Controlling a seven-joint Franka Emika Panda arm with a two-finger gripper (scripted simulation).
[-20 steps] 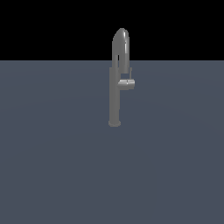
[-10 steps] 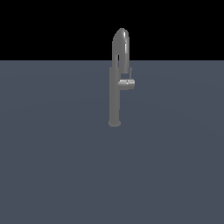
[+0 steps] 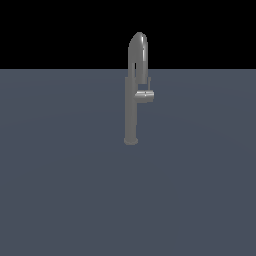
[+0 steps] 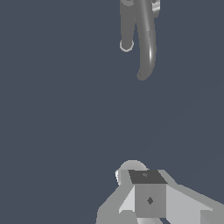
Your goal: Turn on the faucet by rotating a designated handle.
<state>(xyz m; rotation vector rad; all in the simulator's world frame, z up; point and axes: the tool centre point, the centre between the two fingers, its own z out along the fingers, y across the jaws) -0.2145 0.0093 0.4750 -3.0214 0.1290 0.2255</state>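
**Asker:** While you wait over the floor, where is your target?

**Me:** In the exterior view, the faucet [image 3: 132, 107], a tall slim grey metallic column on a small round base with an arched spout on top, stands just above the frame's centre on a flat blue-grey surface [image 3: 60, 190]. The handle [image 3: 144, 95], a short stubby grey lever, projects from the column's mid-height toward the frame's right.

**Asker:** And your pincer?

**Me:** My gripper [image 4: 146, 192] shows only as pale blocky shapes at the lower centre of the wrist view. I cannot tell how far it is open; nothing appears to be in it. It is well apart from the faucet [image 4: 146, 39], which sits at the top of that frame.

**Asker:** How should the approach go?

**Me:** I judge I must close in level with the lever, meet its free end rather than the column, then push around the column's axis.

**Asker:** Anything in the way?

**Me:** I see nothing else on the surface. The overhanging spout is the one part I could clip.
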